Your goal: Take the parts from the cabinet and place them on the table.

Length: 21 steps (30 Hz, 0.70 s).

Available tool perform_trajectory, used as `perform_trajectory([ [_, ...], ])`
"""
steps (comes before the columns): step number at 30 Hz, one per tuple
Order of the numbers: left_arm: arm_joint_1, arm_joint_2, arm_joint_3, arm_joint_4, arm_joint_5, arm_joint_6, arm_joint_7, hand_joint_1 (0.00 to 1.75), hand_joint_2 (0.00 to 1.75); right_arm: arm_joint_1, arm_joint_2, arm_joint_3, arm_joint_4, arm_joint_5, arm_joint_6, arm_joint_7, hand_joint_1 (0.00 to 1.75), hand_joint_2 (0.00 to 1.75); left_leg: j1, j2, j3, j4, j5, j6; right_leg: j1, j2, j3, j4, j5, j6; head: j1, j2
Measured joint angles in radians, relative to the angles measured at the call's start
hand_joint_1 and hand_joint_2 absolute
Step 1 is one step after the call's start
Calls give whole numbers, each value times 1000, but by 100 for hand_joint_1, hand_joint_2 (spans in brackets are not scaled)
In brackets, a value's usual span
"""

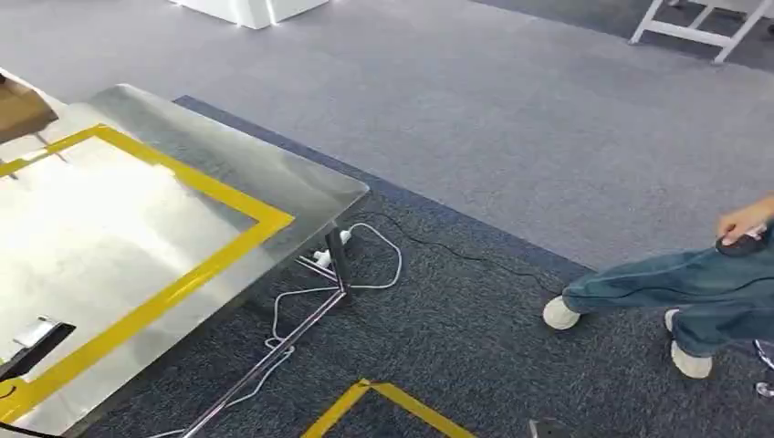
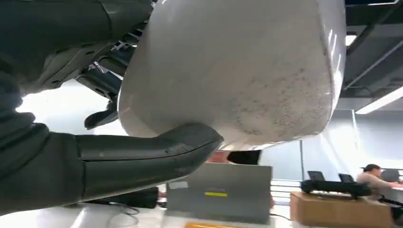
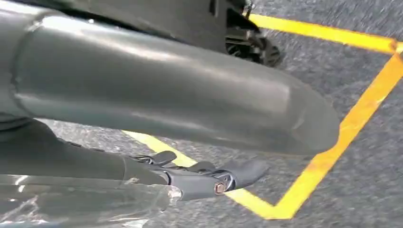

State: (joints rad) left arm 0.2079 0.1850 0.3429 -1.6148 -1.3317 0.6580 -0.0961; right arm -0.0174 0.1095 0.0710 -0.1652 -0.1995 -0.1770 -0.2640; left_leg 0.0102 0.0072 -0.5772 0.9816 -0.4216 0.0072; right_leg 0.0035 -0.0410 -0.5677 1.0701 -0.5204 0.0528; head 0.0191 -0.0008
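From the head, a steel table (image 1: 274,178) edged in yellow tape stood on carpet; at the left wrist, the left hand (image 2: 109,156) gripped a white part (image 2: 228,66); at the right, the right hand (image 3: 180,104) was near clear plastic (image 3: 71,204).

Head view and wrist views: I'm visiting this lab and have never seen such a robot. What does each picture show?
This is a two-legged humanoid robot with two arms and many-fingered hands. The head view looks down from its body: a steel table outlined in yellow tape, a cardboard box at its far edge, cables on the carpet and a person's legs on the right. The left wrist view sits behind the left hand, which grips a large white rounded part. The right wrist view shows the right hand above yellow floor tape. Clear plastic lies by its fingers; I cannot tell whether it is held.
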Motion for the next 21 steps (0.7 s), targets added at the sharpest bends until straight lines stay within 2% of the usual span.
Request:
perform_trajectory([
  [1, -1, -1, -1, 0, 0, 0, 0, 168, 175, 2, 0, 0, 0, 0, 0, 0, 0, 0, 1, -9, -1, 0, 1, 3, 0, 23, -38, 81, -39, 3, 3, 0],
  [2, -1, -1, -1, 0, 0, 0, 0, 168, 175, 3, 0, 0, 0, 0, 0, 0, 0, 0, 1, -22, -3, 0, 1, 6, -1, 35, -86, 178, -78, 5, 4, 0],
  [3, -1, -1, -2, 1, 0, 0, 0, 168, 175, 6, 0, 0, 0, 0, 0, 0, 0, 0, 0, -34, -3, 0, 2, 6, -1, 37, -119, 239, -94, 6, 3, 0],
  [4, -1, -2, -1, 2, 0, 0, 0, 168, 175, 9, 0, 0, 0, 0, 0, 0, 0, 0, 0, -48, -3, 1, 2, 6, -1, 38, -132, 256, -86, 6, 3, 0],
  [5, -1, -2, -1, 3, 0, 0, 0, 168, 175, 9, 0, 0, 0, 0, 0, 0, 0, 0, 0, -63, -2, 1, 2, 6, -1, 39, -123, 227, -54, 5, 3, 0],
  [6, -1, -2, -1, 5, 0, 0, 0, 168, 175, 8, 0, 0, 0, 0, 0, 0, 0, 0, 0, -77, -2, 1, 2, 5, -2, 42, -95, 160, -9, 2, 3, 0],
  [7, -1, -2, -1, 5, -1, 0, 0, 168, 175, 6, 0, 0, 0, 0, 0, 0, 0, 0, 1, -90, -1, 2, 3, 3, -4, 57, -56, 74, 39, -1, 3, 0],
  [8, -2, -2, -1, 5, -1, 0, 0, 168, 175, 4, 0, 0, 0, 0, 0, 0, 0, 0, 3, -102, -2, 2, 4, -1, -9, 102, -20, -3, 71, -3, 3, 0],
  [9, -5, -2, -1, 5, -1, 2, 0, 168, 175, 5, 0, 0, 0, 0, 0, 0, 0, 0, -1, -110, -6, 4, 4, -7, -10, 137, -8, -37, 69, -7, 4, 0],
  [10, -6, -2, -2, 6, -2, 2, 0, 168, 175, 3, 0, 0, 0, -1, 0, -1, 0, 0, -1, -125, -15, 12, 5, -13, -15, 130, 15, -63, 55, -9, 1, 0],
  [12, -3, 1, 0, 6, -3, 5, 0, 168, 175, 3, 0, 0, 0, -3, 1, -2, 0, 0, 7, -147, -22, 4, 15, -29, -7, 111, 9, -55, 57, -19, 3, 0],
  [13, 1, 2, 0, 6, -5, 5, 0, 168, 175, 3, 0, 0, 0, -3, 1, -2, 0, 0, 8, -159, -24, 3, 17, -35, -8, 100, 10, -59, 60, -25, 2, 0],
  [14, 4, 4, 0, 6, -4, 5, 0, 168, 175, 1, 0, 0, 0, -3, 0, -2, 0, 0, 8, -140, -26, 9, 11, -38, -14, 84, 13, -67, 66, -33, 2, 0],
  [15, 1, 7, 2, 6, -4, 5, 0, 168, 175, 0, 0, 0, 0, -3, 0, -4, 0, 0, 0, -70, -43, 44, -19, -42, -11, 74, 15, -71, 67, -40, -8, 0],
  [16, -5, 8, 1, 7, -4, 5, 0, 168, 175, 1, 0, 0, 0, -4, 0, -5, 0, 0, -1, -38, -75, 110, -60, -46, -8, 60, 13, -71, 67, -44, -10, 0],
  [17, -7, 8, 0, 7, -4, 5, 0, 168, 175, 3, 0, 0, 0, -5, 0, -5, 0, 0, 0, -24, -115, 198, -103, -48, -6, 45, 13, -71, 65, -47, -11, 0],
  [18, -5, 8, -1, 8, -4, 5, 0, 168, 175, 5, 0, 0, 0, -5, 0, -5, 0, 0, 1, -19, -151, 279, -135, -49, -5, 31, 12, -70, 64, -48, -10, 0],
  [19, -3, 8, -1, 10, -4, 5, 0, 168, 175, 6, 0, 0, 0, -7, 0, -5, 0, 0, 1, -19, -168, 321, -143, -51, -4, 17, 12, -70, 64, -49, -11, 0],
  [20, -2, 8, 0, 12, -4, 5, 0, 168, 175, 6, 0, 0, 0, -7, 1, -5, 0, 0, 1, -19, -160, 314, -127, -51, -4, 5, 13, -70, 64, -48, -11, 0],
  [21, -2, 8, 0, 13, -4, 5, 0, 168, 175, 5, 0, 0, 0, -7, 1, -5, 0, 0, 1, -16, -128, 257, -90, -51, -4, -9, 14, -70, 63, -48, -11, 0],
])
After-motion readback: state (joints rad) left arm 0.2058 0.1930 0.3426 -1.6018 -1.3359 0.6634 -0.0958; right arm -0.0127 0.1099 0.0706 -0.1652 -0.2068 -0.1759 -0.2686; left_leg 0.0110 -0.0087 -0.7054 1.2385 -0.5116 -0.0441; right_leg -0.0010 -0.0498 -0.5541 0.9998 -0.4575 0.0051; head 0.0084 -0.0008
